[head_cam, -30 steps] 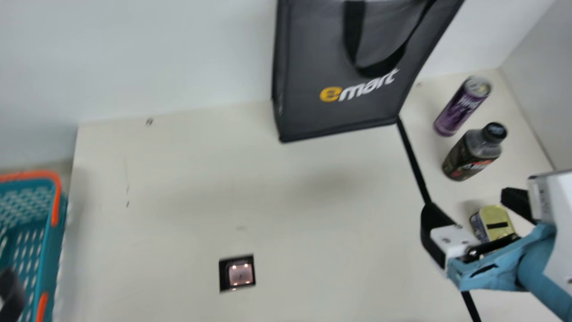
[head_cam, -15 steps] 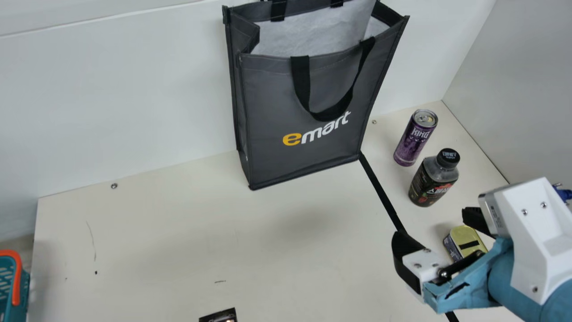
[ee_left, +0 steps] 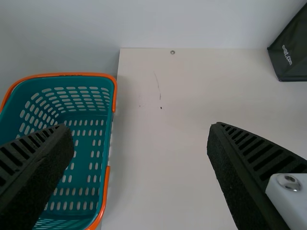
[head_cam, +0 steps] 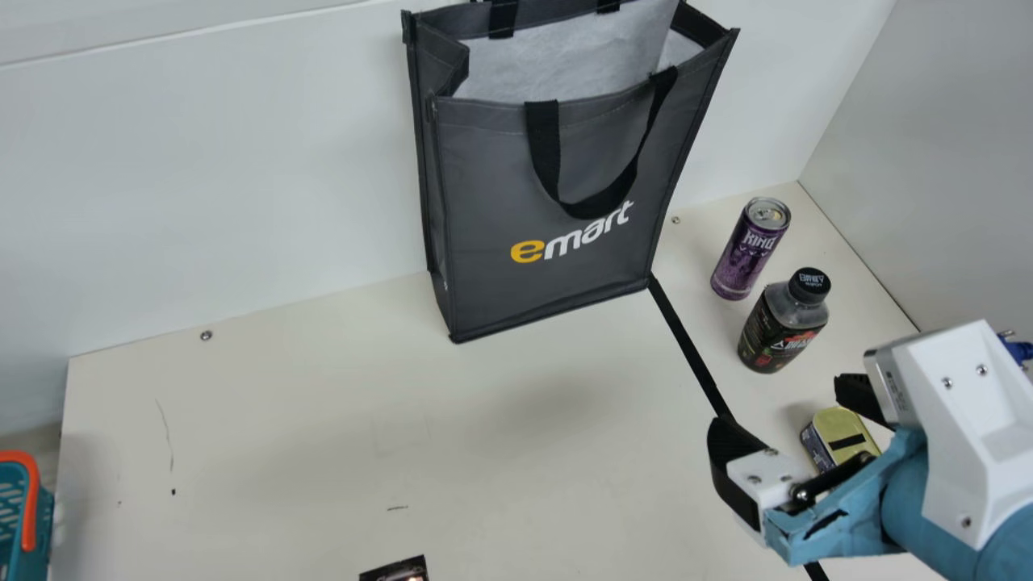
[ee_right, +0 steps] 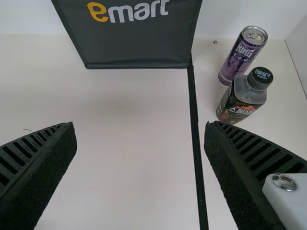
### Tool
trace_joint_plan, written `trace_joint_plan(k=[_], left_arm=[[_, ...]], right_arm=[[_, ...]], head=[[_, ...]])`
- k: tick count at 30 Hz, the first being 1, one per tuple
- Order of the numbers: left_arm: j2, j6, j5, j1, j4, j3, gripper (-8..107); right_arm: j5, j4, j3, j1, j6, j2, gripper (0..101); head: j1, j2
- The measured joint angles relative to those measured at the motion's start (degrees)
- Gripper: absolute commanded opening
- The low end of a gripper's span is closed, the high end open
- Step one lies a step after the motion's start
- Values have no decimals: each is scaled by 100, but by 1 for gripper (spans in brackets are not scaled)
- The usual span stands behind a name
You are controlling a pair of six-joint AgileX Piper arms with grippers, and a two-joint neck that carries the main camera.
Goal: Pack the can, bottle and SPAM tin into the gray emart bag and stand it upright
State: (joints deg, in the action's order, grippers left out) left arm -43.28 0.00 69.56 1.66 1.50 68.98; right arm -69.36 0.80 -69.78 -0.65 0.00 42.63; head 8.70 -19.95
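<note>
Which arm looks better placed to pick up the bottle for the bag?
Likely the right: the right gripper hangs open near the bottle, can and SPAM tin, while the left gripper is across by the teal basket.

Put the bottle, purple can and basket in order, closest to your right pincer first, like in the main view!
1. Bottle: right side, just past my right pincer.
2. Purple can: right side, behind the bottle.
3. Basket: far over at the left edge.
</note>
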Motion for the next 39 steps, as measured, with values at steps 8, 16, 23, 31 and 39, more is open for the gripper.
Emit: trace_joint_plan(k=[8, 16, 23, 31, 39], left_arm=[[0, 0, 0, 0, 0, 0, 90], [0, 0, 0, 0, 0, 0, 90], [0, 0, 0, 0, 0, 0, 90], [0, 0, 0, 0, 0, 0, 90], [0, 0, 0, 0, 0, 0, 90]], right_arm=[[7, 0, 0, 0, 0, 6, 95], [118, 114, -203, -20, -78, 214, 95], [230, 208, -525, -30, -215, 475, 95], [219, 295, -995, -37, -386, 809, 95], [57, 385, -1550, -79, -600, 1183, 95]], head=[[0, 9], [0, 0], [0, 0], [0, 9], [0, 0]])
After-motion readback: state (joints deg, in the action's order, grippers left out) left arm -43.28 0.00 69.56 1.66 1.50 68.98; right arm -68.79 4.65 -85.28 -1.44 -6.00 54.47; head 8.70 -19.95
